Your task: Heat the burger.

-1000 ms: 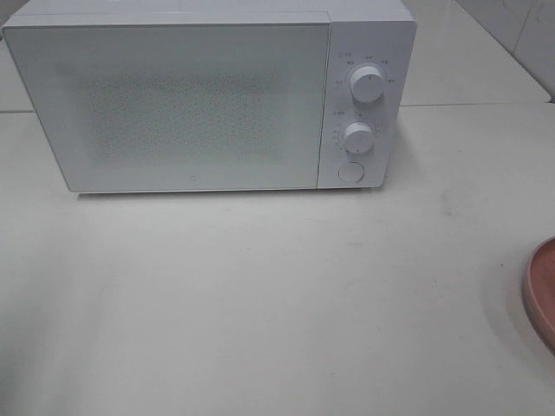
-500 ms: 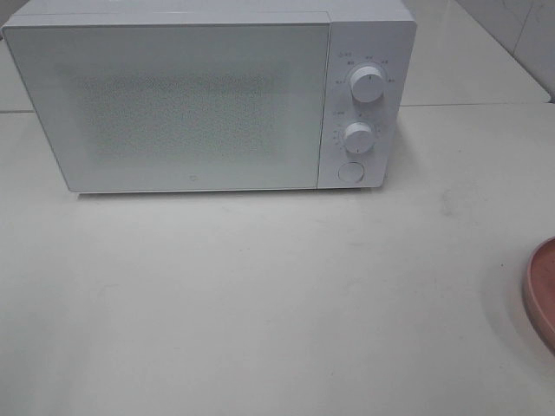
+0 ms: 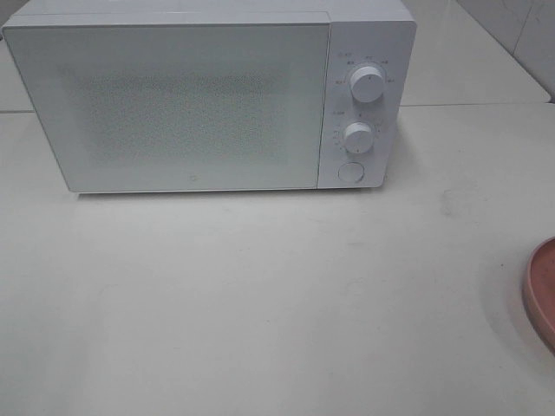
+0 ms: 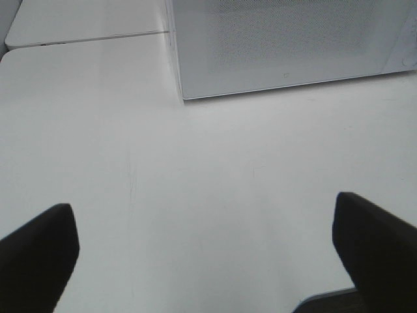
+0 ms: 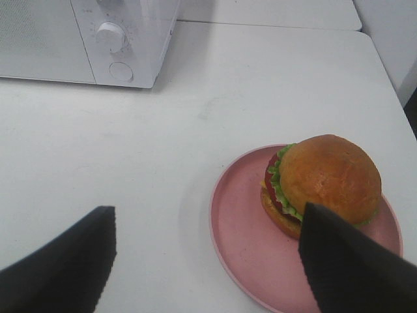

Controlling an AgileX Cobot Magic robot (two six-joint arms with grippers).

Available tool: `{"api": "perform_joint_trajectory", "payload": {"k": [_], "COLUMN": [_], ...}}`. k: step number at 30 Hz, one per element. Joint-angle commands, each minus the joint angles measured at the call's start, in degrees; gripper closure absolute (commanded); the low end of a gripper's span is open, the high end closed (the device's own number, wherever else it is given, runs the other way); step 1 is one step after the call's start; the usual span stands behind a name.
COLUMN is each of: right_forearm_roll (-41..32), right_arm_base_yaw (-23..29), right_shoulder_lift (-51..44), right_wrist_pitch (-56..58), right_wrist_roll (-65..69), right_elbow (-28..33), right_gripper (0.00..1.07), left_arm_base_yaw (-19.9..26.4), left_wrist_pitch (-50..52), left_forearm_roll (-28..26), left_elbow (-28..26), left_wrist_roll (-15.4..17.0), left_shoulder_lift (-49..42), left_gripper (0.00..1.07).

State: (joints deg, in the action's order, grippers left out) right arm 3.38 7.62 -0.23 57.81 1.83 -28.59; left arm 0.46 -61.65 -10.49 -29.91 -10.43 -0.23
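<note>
The burger [image 5: 320,184], with a tan-brown bun, green lettuce and red tomato, sits on a pink plate [image 5: 251,251] in the right wrist view. My right gripper [image 5: 205,261] hovers above the table just beside the plate, open, with nothing between its dark fingers [image 5: 65,261]. My left gripper [image 4: 205,261] is open too, empty, over bare table in front of the white microwave [image 4: 287,45]. In the exterior high view the microwave [image 3: 208,95] stands at the back with its door shut, and only the plate's edge [image 3: 542,295] shows at the right; neither gripper appears there.
The microwave's right panel carries two knobs [image 3: 367,85] [image 3: 357,137] and a round button [image 3: 349,172]. A seam between table tops [image 3: 477,105] runs behind the microwave. The table's right edge [image 5: 384,72] lies close beyond the plate.
</note>
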Motion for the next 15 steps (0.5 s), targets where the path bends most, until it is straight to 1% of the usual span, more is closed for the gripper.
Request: {"api": "perform_joint_trajectory", "payload": {"k": [1,15], "right_forearm_roll": [0.0,0.0], "right_arm_base_yaw": [-0.2,-0.2], "right_shoulder_lift": [-1.5,-1.5], "right_wrist_pitch": [-0.7,-0.7], "right_wrist_roll": [0.0,0.0], "right_elbow": [0.1,0.1], "right_gripper": [0.32,0.32], "left_arm_base_yaw": [0.2,0.2], "left_wrist_pitch": [0.0,0.0], "left_forearm_roll": [0.3,0.3], "left_elbow": [0.1,0.1], "left_wrist_roll": [0.5,0.4], "left_shoulder_lift": [-1.3,-1.2], "left_gripper": [0.08,0.09]}}
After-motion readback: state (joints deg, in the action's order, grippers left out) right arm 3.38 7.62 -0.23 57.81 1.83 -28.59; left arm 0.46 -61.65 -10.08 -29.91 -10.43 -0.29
